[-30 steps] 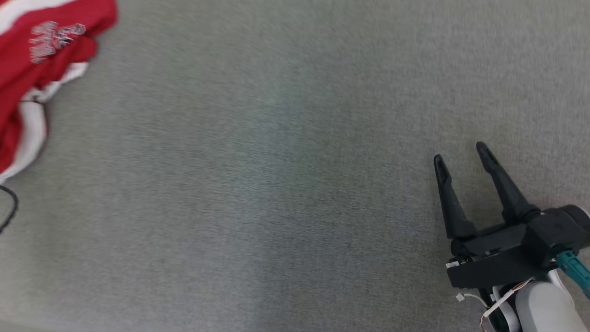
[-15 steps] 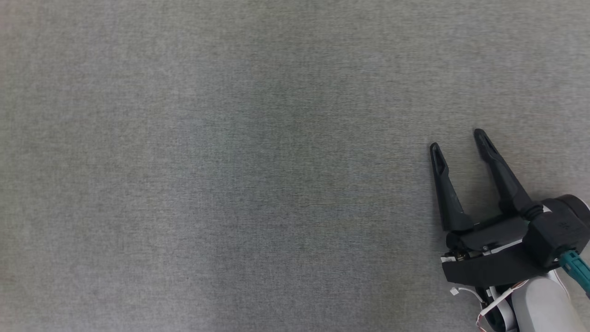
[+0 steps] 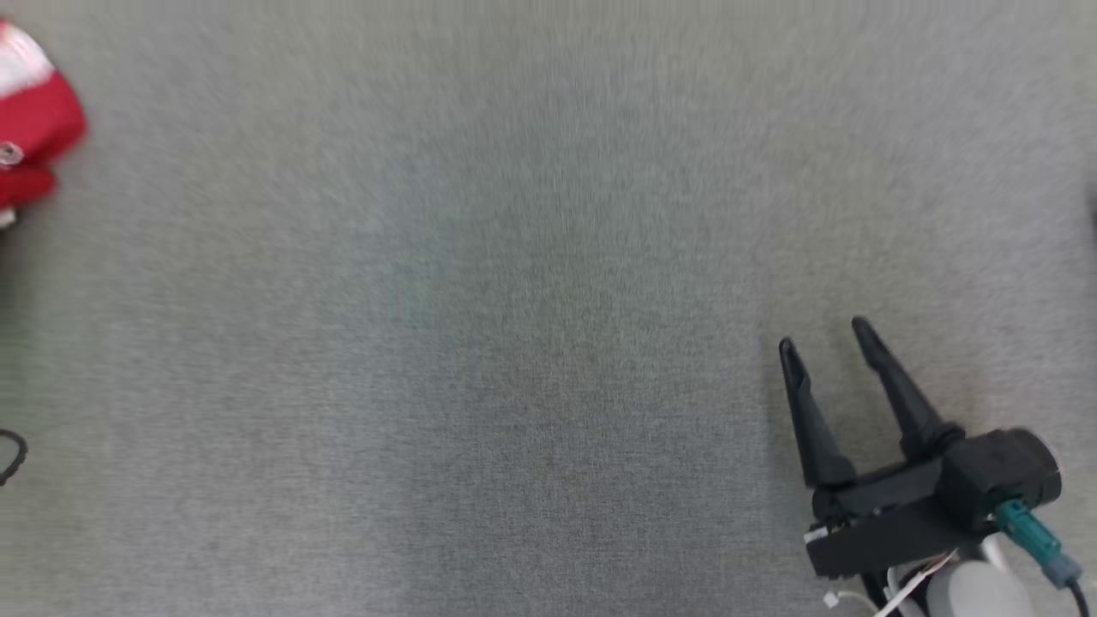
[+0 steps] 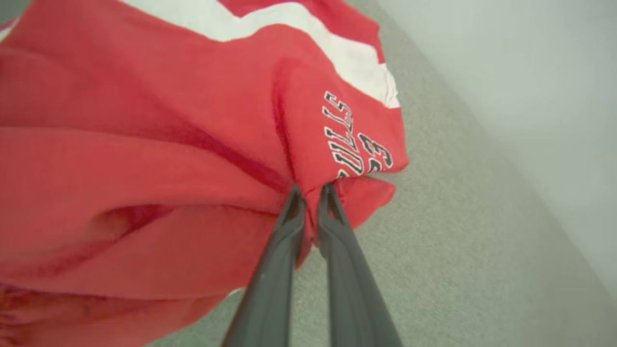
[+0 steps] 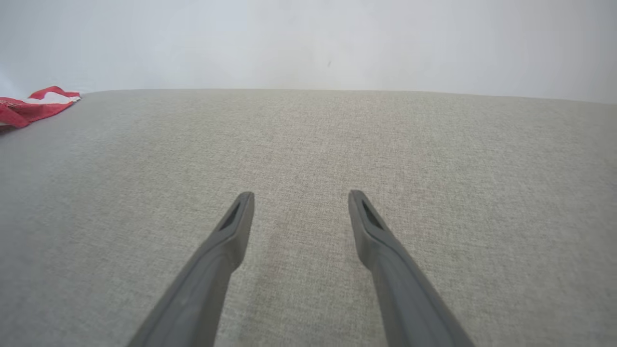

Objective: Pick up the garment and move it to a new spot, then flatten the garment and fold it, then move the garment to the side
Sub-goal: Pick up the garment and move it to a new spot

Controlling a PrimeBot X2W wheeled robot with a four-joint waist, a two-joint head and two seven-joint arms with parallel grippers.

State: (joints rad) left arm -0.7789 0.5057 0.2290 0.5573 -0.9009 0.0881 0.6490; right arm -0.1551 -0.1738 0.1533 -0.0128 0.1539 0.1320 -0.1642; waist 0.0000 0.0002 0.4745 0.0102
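The left gripper (image 4: 312, 192) pinches a fold of the red garment (image 4: 144, 144), its two dark fingers drawn almost together with cloth caught between the tips; the fabric bunches in heavy creases around the grip, a white band crossing its upper part and the lettering "ULLS" with the number 23 showing just above the fingertips; whether the bundle rests on the grey fabric surface (image 3: 514, 343) or hangs off it, I cannot tell. From the head camera, a blurred red and white corner of the cloth sits at the far upper left edge, well apart from the right gripper (image 3: 824, 337), which hovers at the lower right with its fingers spread wide and nothing between them. A teal connector (image 3: 1024, 527) juts from that wrist; a loop of black cable (image 3: 13, 454) shows at the left edge; a pale wall (image 5: 308, 43) rises behind the far edge of the surface.
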